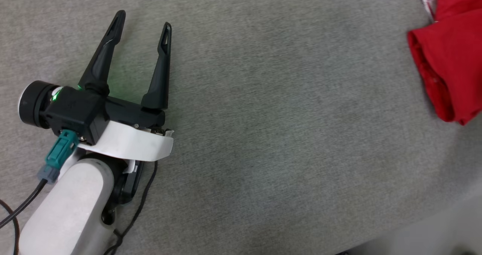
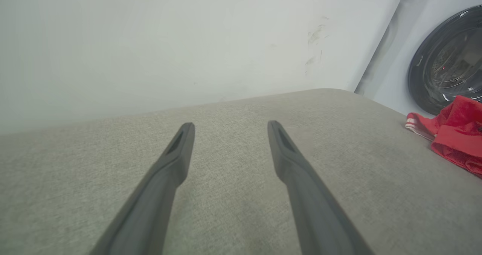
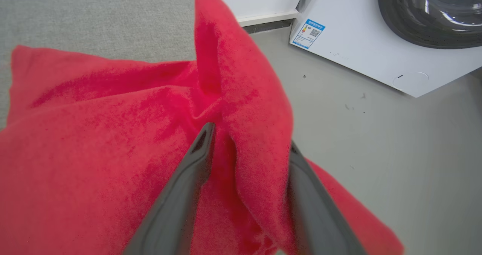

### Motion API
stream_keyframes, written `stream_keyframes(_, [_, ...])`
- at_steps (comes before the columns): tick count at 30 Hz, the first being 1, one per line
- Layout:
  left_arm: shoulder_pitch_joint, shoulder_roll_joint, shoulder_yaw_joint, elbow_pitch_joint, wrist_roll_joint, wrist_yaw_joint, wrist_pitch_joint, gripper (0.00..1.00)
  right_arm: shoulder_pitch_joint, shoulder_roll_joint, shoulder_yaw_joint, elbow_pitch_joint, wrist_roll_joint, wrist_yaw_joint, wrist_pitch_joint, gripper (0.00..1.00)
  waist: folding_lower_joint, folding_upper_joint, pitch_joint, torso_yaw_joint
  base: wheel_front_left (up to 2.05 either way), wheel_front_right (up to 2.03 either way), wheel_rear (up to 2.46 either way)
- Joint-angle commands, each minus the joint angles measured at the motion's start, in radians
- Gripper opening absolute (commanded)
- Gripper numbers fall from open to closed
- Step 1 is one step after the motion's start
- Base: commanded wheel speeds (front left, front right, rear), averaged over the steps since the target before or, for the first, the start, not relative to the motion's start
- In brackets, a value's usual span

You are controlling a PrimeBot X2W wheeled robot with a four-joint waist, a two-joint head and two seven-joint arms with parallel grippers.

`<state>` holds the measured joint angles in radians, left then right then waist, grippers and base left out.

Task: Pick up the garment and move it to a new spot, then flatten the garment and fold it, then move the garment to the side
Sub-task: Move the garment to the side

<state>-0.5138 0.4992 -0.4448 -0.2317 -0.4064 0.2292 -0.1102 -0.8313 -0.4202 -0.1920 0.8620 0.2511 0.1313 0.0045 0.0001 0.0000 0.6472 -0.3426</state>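
The left hand [image 1: 144, 18] hung wide open over the grey surface [image 1: 271, 127]. Well to its right, at the surface's edge, the red garment [image 1: 452, 59] lay bunched, one upright fold standing between the parted fingers of the right hand [image 3: 250, 134].

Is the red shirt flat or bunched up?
Bunched up: the red shirt lies in rumpled layers, a fold standing up between the fingers of the right hand.
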Motion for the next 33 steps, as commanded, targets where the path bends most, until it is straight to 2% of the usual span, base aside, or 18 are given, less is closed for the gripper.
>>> stream_keyframes(1, [-0.009,-0.002,0.0,0.003,0.002,-0.001,-0.007,1.0,-0.012,0.005,-0.013,0.022,-0.022,-0.001,-0.025,1.0,-0.0001,0.0,0.009,0.015,0.0,0.0,0.0])
stream_keyframes(8, [0.012,-0.024,-0.015,0.033,-0.015,-0.009,-0.037,1.0,0.003,-0.018,-0.092,0.108,-0.092,-0.001,-0.11,1.0,-0.0001,0.0,-0.046,0.033,0.0,0.0,0.0])
stream_keyframes(15, [0.069,-0.054,-0.017,0.092,-0.047,-0.004,-0.084,1.0,0.066,-0.027,-0.089,0.073,-0.121,-0.001,-0.14,1.0,-0.0001,0.0,-0.161,0.051,0.0,0.0,0.0])
stream_keyframes(22, [0.192,-0.082,0.012,0.145,-0.097,0.025,-0.127,1.0,0.236,0.03,-0.006,-0.114,-0.077,-0.001,-0.129,1.0,-0.0001,0.0,-0.321,0.082,0.0,0.0,0.0])
stream_keyframes(27, [0.28,-0.095,0.044,0.167,-0.124,0.054,-0.14,1.0,0.405,0.093,0.035,-0.296,-0.02,-0.001,-0.088,1.0,-0.0001,0.0,-0.414,0.117,0.0,0.0,0.0])
stream_keyframes(33, [0.363,-0.115,0.072,0.198,-0.152,0.064,-0.149,1.0,0.562,0.175,0.082,-0.487,0.02,-0.001,-0.045,1.0,-0.0001,0.0,-0.496,0.179,0.0,0.0,0.0])
